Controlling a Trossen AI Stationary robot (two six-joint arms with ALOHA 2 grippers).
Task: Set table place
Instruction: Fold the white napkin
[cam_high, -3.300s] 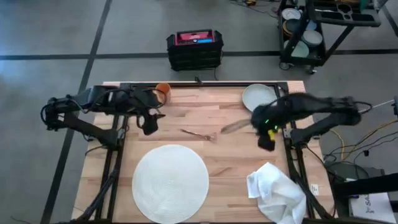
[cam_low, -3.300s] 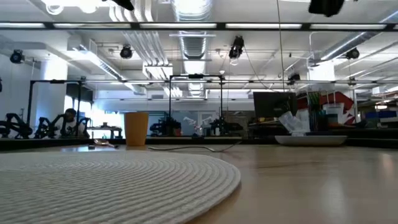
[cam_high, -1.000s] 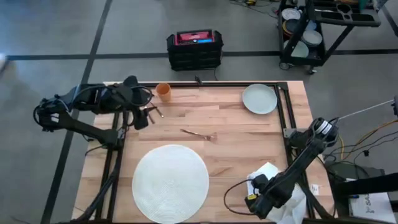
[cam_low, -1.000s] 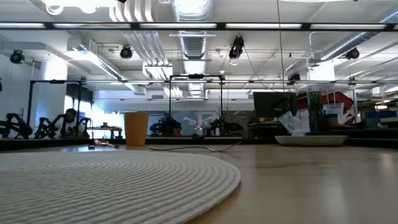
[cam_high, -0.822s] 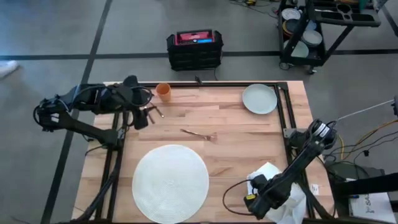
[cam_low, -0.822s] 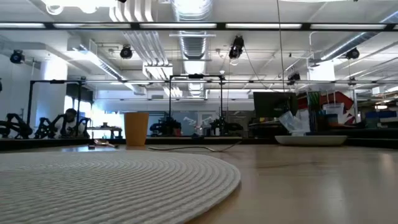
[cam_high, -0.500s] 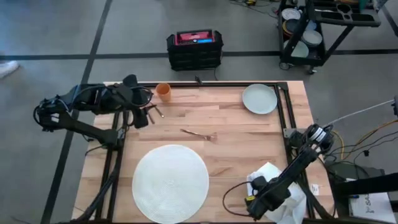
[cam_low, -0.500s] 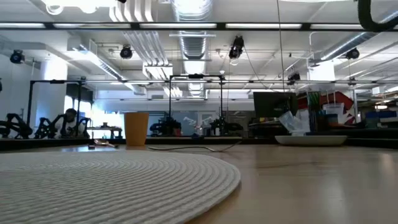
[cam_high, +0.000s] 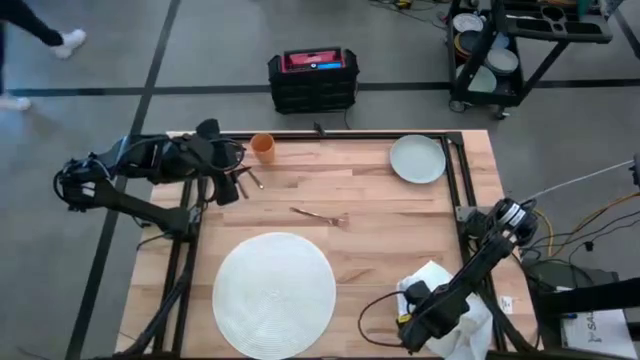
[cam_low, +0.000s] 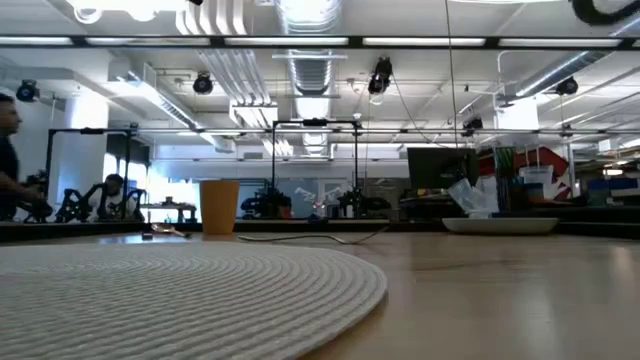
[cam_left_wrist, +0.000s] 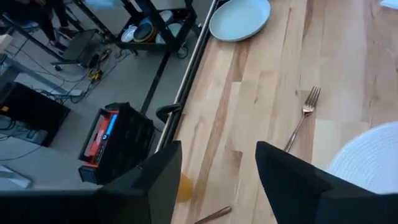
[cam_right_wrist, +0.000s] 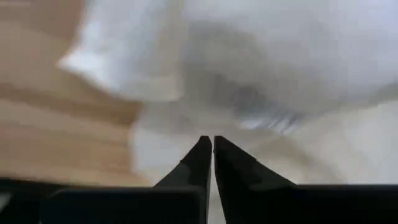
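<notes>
The right gripper (cam_right_wrist: 208, 146) hangs low over the napkin (cam_high: 452, 312), its fingers pressed together with no cloth between them that I can make out; it looks placed to take the cloth. Out from it lies the mat (cam_high: 274, 292), bare; beyond that the fork (cam_high: 320, 215), then the plate (cam_high: 417, 158) and cup (cam_high: 262, 147) at the far edge of the table (cam_high: 380, 240). The left gripper (cam_left_wrist: 214, 180) waits near the cup, fingers apart. A person walks in the room.
</notes>
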